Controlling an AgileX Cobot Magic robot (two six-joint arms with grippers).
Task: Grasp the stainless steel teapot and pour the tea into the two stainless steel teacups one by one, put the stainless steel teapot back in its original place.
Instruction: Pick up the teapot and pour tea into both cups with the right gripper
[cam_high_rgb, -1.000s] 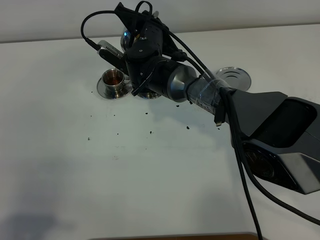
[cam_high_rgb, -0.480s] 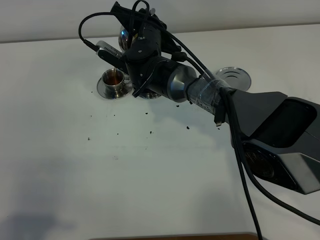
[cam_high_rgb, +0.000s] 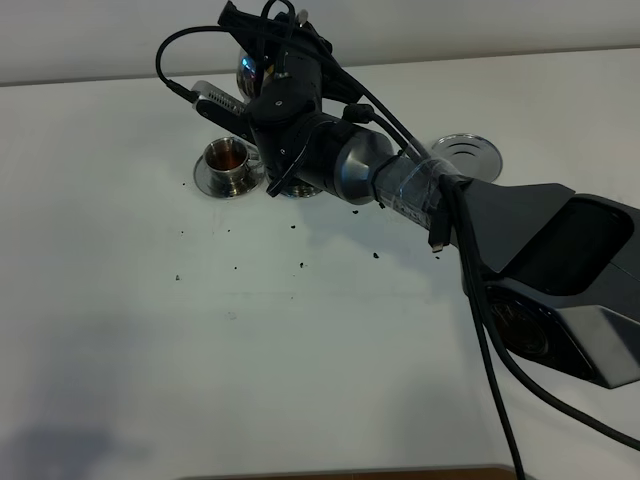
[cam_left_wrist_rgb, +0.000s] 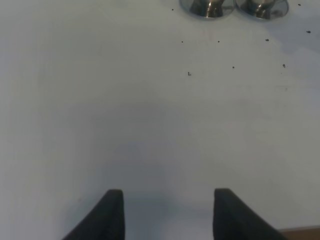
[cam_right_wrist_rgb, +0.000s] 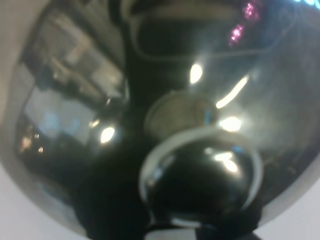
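Note:
My right gripper reaches across to the far left and is shut on the stainless steel teapot, held in the air above the cups. Only a shiny patch of the pot shows there. In the right wrist view the teapot fills the frame, with its lid knob close to the camera. One teacup holds brown tea and stands on its saucer. The second teacup is hidden behind the arm; only its saucer edge shows. The teapot's saucer stands bare at the right. My left gripper is open and empty above the table.
Dark tea crumbs are scattered over the white table in front of the cups. The right arm's cables hang over the table's right side. The bases of both cups show far off in the left wrist view.
My right gripper has lifted slightly with the teapot and shifted a little toward the back left. The cups and saucers have not moved.

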